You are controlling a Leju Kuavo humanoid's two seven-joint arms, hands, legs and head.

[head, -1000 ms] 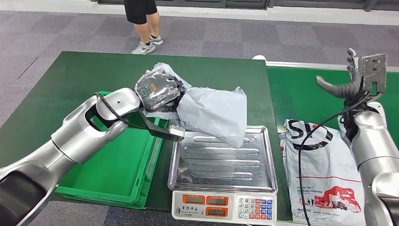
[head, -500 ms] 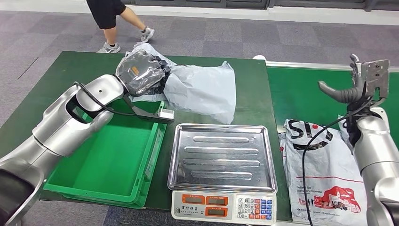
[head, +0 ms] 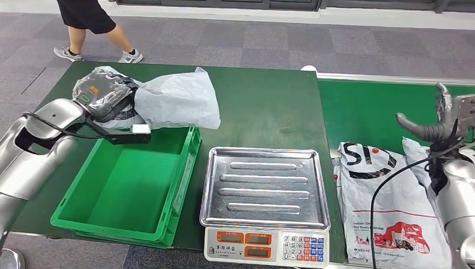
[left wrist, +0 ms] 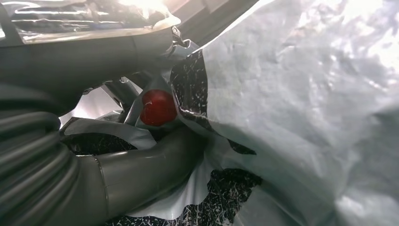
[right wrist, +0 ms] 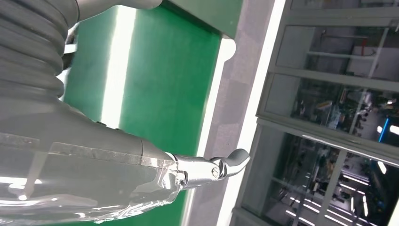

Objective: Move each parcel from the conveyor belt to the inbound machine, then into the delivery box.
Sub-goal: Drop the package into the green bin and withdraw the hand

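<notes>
A: What are you looking at on your left?

B: Your left hand [head: 103, 96], wrapped in clear crinkled plastic, grips a grey poly-mailer parcel [head: 178, 101]. The bag is soft, wrinkled and matte, with scuffed black printed lettering showing in the left wrist view [left wrist: 301, 94]. It hangs from the hand above the far edge of the green plastic crate [head: 131, 193], spreading away from the fingers toward the middle of the green table [head: 263, 106].

A: And the scale?

B: You see a steel weighing pan [head: 263, 188], ribbed and shiny, on a scale with orange displays and a keypad [head: 266, 245]; it sits just beside the crate, and the parcel is well apart from it.

A: Your right side?

B: Your right hand [head: 442, 120] is raised over the conveyor belt [head: 364, 112], thumb stuck out, fingers apart, holding nothing. Below it lie a white printed parcel [head: 386, 207] with black lettering and a red picture, and another white bag [head: 414, 151] partly behind your arm.

A: Anyone nearby?

B: A person's legs [head: 92, 33] beyond the table, on grey carpet
</notes>
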